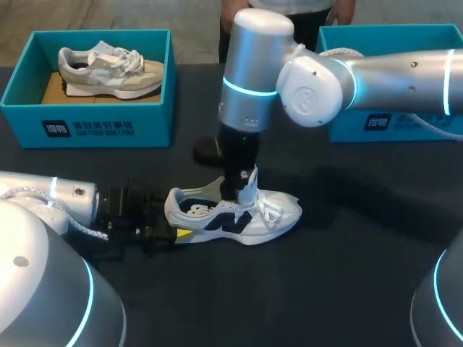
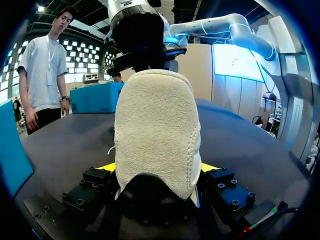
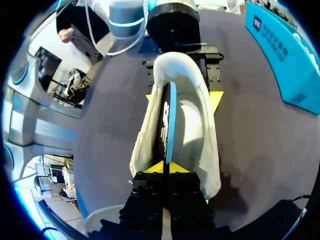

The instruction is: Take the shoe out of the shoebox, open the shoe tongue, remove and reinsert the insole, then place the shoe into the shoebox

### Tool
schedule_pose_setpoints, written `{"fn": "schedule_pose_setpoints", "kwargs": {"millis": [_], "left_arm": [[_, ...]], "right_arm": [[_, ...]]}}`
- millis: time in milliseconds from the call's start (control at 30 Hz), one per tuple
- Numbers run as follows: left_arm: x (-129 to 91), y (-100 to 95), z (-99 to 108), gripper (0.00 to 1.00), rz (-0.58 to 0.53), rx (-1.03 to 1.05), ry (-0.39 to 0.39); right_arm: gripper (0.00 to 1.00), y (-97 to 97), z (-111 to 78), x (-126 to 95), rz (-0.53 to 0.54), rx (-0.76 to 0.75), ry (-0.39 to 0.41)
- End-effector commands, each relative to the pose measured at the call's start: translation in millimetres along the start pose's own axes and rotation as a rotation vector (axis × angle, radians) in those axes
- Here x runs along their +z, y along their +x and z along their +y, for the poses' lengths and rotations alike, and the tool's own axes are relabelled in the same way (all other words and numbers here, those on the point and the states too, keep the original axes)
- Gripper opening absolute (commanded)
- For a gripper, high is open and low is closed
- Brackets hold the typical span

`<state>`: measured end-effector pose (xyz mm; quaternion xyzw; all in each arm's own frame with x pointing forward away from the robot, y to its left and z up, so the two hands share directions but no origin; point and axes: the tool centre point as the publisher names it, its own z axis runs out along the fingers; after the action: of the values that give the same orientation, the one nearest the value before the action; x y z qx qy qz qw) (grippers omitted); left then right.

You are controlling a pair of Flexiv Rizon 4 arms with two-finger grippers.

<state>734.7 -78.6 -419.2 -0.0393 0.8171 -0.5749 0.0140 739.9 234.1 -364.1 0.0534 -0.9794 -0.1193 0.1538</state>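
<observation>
Two claws on one shoe (image 1: 246, 215). In the head view, the white-and-navy shoe sits on its sole on the dark counter (image 1: 347, 275), outside both boxes, toe towards the right arm's side. The left claw (image 1: 176, 233) comes in low and has the heel. The right claw (image 1: 242, 189) drops straight down into the shoe's opening. Back left, a teal shoebox (image 1: 87, 123) holds a beige shoe (image 1: 108, 70). A second shoebox (image 1: 405, 126) sits back right, its inside hidden behind the right arm.

Over to the left wrist view: the heel fills the middle, wedged between the yellow fingertips (image 2: 106, 167), one on each side and both touching. That claw is clenched on the shoe, bracing it.

Now the right wrist view, looking down into the shoe: the insole (image 3: 167, 125) stands on edge inside, blue rim up, and the yellow tips pinch it from both sides. This claw is grasping the insole.

So the insole step is in hand, though I can't call whether it is coming out or going back. If out, the next move wants a straight lift clear of the collar with the heel pinned. If in, the insole needs laying flat and sliding towards the toe.
</observation>
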Motion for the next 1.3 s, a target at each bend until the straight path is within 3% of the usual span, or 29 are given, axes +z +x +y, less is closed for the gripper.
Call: {"fn": "schedule_pose_setpoints", "kwargs": {"millis": [33,567,1067,1100,1167,1300], "left_arm": [[0,-1.6,3,0.0,0.0,0.0,-0.001],[0,-1.6,3,0.0,0.0,0.0,-0.001],[0,-1.6,3,0.0,0.0,0.0,-0.001],[0,-1.6,3,0.0,0.0,0.0,-0.001],[0,-1.6,3,0.0,0.0,0.0,-0.001],[0,-1.6,3,0.0,0.0,0.0,-0.001]], "right_arm": [[0.0,-1.3,-0.4,-10,0.011,-0.012,-0.015],[0.0,-12.6,5.7,-37,0.043,-0.119,-0.05],[0.0,-19.8,35.3,-48,0.064,-0.231,-0.059],[0.02,-19.2,36.9,-48,0.063,-0.231,-0.06],[0.23,-18.1,38.5,-48,0.059,-0.232,-0.065],[0.34,-14.8,41.2,-50,0.048,-0.228,-0.066]]}}
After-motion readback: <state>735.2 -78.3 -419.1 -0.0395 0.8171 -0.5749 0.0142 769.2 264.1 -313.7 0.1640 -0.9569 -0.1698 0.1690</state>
